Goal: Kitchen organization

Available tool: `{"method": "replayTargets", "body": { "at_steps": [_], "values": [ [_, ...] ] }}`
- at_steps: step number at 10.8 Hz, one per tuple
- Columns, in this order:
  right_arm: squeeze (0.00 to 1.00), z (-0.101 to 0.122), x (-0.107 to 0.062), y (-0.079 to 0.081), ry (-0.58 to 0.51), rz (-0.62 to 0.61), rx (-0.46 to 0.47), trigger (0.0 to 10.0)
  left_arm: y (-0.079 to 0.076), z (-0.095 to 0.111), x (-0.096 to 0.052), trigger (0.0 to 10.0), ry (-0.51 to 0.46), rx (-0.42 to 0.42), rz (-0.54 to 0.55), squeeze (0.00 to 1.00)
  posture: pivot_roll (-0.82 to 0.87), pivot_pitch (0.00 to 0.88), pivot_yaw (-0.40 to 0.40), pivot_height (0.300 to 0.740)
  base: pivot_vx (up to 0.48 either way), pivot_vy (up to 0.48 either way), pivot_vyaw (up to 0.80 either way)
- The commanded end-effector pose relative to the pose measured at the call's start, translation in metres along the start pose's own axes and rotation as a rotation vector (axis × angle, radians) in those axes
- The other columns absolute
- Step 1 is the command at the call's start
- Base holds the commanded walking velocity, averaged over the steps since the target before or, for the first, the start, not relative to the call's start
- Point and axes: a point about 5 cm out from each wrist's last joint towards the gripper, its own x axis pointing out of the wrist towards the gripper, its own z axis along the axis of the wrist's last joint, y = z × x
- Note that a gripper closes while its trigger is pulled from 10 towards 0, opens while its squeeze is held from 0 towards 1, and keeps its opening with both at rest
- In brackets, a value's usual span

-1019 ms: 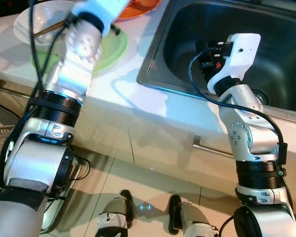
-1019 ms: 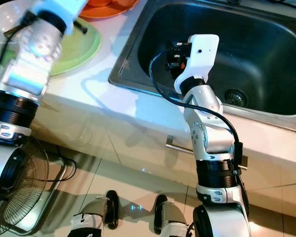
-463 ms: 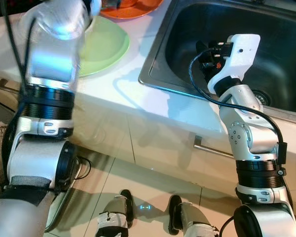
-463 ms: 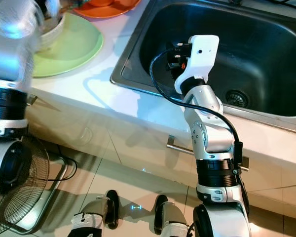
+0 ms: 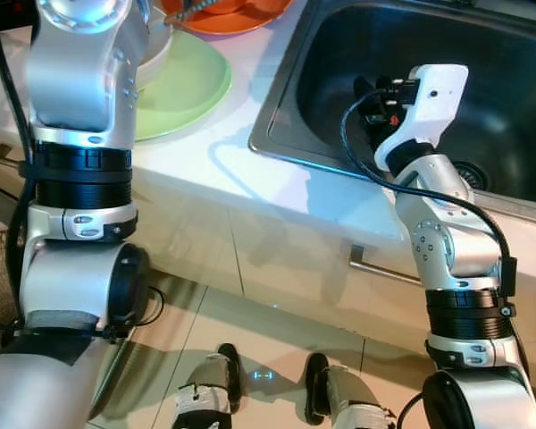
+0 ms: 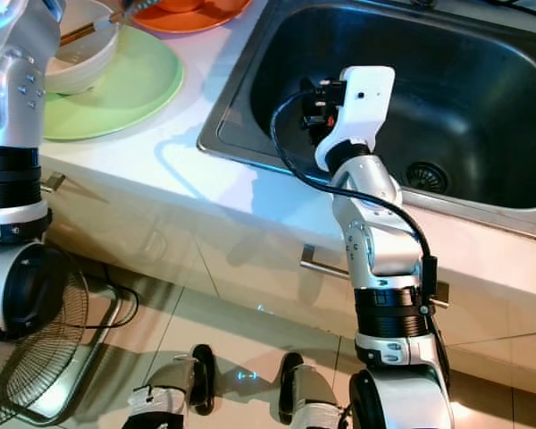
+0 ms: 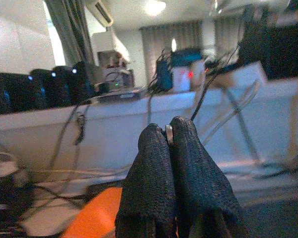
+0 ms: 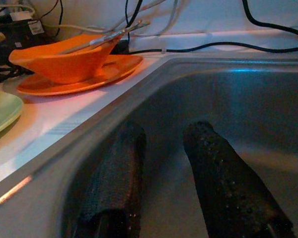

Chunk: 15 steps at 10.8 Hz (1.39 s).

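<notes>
While the right gripper (image 8: 164, 178) hangs empty, fingers apart, inside the sink (image 6: 482, 107), the left gripper (image 7: 174, 148) (pressed closed) is nearer the white bowl (image 6: 76, 67).

I see a white countertop (image 6: 205, 183) wrapping the steel sink (image 6: 482, 98). Below the sink, pale cabinet fronts carry a bar handle (image 5: 384, 268), over a glossy beige tiled floor (image 5: 250, 331). Left of the sink, a floor fan (image 6: 36, 357) stands low.

Head stereo pair down over shared sink (image 5: 482, 80); wrist views along fingers.
</notes>
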Motion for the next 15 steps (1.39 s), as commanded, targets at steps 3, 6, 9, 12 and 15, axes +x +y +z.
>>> {"method": "replayTargets", "body": {
  "at_steps": [3,6,9,12,15],
  "values": [
    [1.00,0.004,0.002,0.001,-0.024,0.008,-0.001,10.0,-0.012,0.004,-0.004,10.0,-0.071,-0.188,-0.060,0.00,0.09,0.240,-0.020,0.740,0.000,0.000,0.00],
    [1.00,0.009,0.001,0.001,-0.047,0.020,-0.021,10.0,-0.027,-0.013,-0.009,10.0,-0.032,-0.356,-0.114,0.00,0.09,0.244,-0.010,0.740,0.000,0.000,0.00],
    [0.00,0.042,-0.003,0.016,-0.211,0.196,-0.051,10.0,-0.039,-0.053,-0.022,10.0,0.032,-0.455,-0.103,0.00,0.08,0.248,-0.001,0.740,0.000,0.000,0.00],
    [0.00,0.067,-0.013,0.043,-0.330,0.430,-0.020,10.0,-0.040,-0.058,-0.025,10.0,0.050,-0.440,-0.115,0.00,0.08,0.253,0.006,0.740,0.000,0.000,0.00],
    [0.00,0.059,-0.026,0.062,-0.284,0.644,-0.051,10.0,-0.043,-0.056,-0.023,10.0,0.038,-0.452,-0.120,0.00,0.08,0.249,0.007,0.740,0.000,0.000,0.00]
  ]
}}
